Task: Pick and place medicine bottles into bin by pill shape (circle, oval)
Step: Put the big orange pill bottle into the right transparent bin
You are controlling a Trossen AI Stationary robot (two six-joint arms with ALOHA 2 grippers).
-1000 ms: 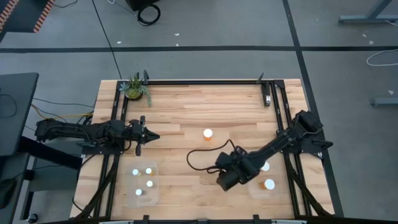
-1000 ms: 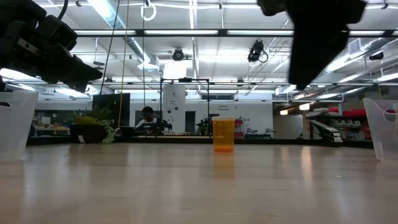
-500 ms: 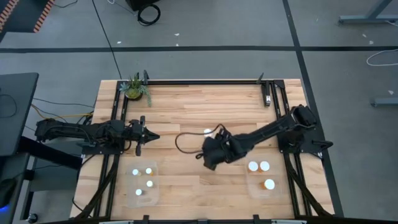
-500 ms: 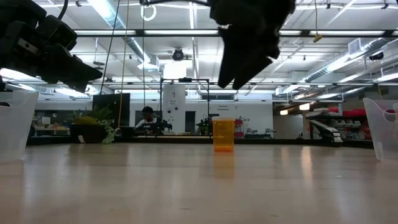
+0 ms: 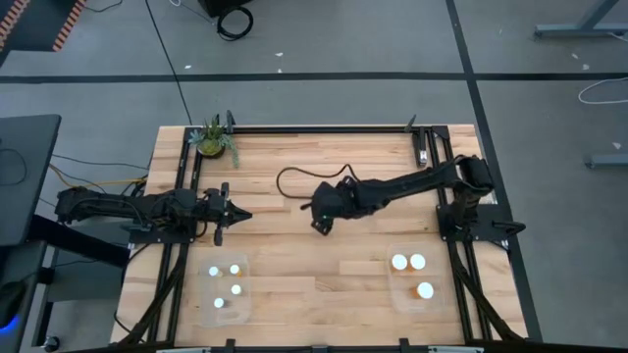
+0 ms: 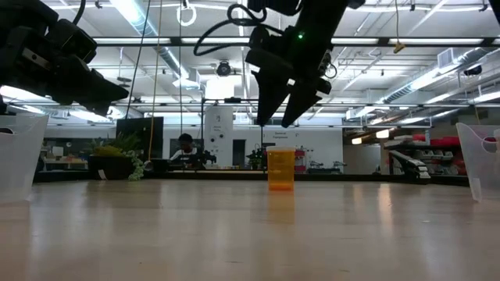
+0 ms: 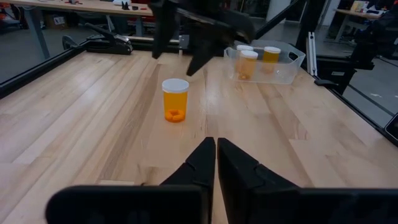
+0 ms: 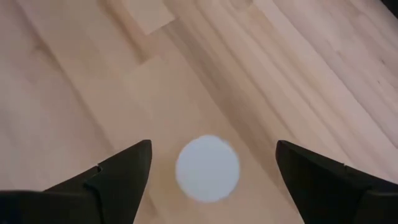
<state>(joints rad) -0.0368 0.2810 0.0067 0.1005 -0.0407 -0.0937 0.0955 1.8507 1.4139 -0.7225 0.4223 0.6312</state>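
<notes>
One orange bottle with a white cap stands upright on its base in the middle of the table; it also shows in the left wrist view. My right gripper hangs open above it, fingers pointing down. In the right wrist view the white cap lies between the two spread fingers, below my right gripper. In the high view my right gripper hides the bottle. My left gripper is shut and empty at the table's left; it also shows in its own wrist view.
A clear bin at the near left holds several white-capped bottles. A clear bin at the near right holds three orange bottles. A green potted plant stands at the far left corner. A dark cable loops from my right arm.
My right gripper has swung from the near right bin toward the table's left and far side. It now hangs over the orange bottle in the middle of the table. The bottle has not moved.
</notes>
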